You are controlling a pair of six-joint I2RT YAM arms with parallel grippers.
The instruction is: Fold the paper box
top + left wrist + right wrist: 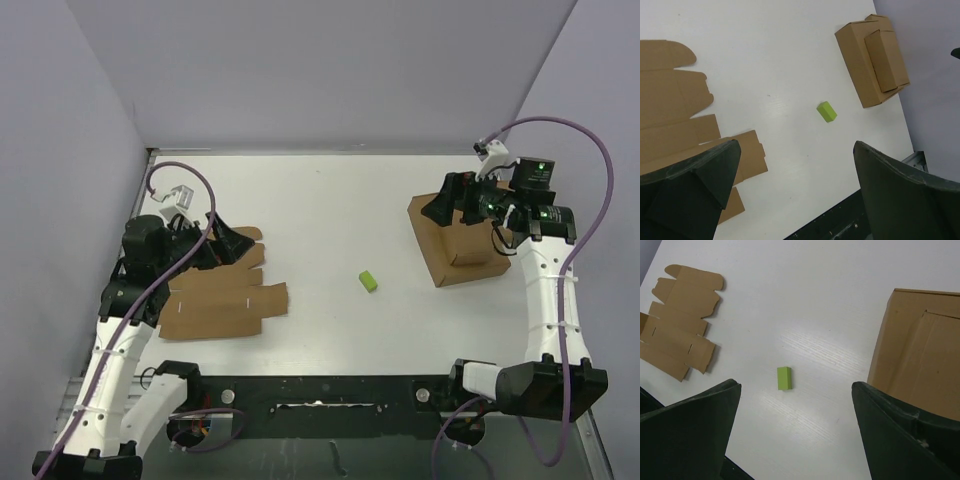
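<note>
From the top external view, I am seeing the paper box lying flat and unfolded on the left side of the desk. The left gripper is hanging over the sheet's far edge with its jaws spread wide. The right gripper is also standing wide, over the far left corner of a cardboard slab that is carrying a squat box, well apart from the sheet. A green block is sitting between the two.

Through the left wrist camera, I am looking past two dark fingers set far apart, with nothing between them. The paper box is spreading out at the left edge of this view, partly beneath the left finger, and I cannot tell whether they are touching. The green block and the slab are lying further off.

Through the right wrist camera, the fingers are again gaping wide and holding nothing. The paper box is showing far off at upper left, the slab just beside the right finger.
</note>
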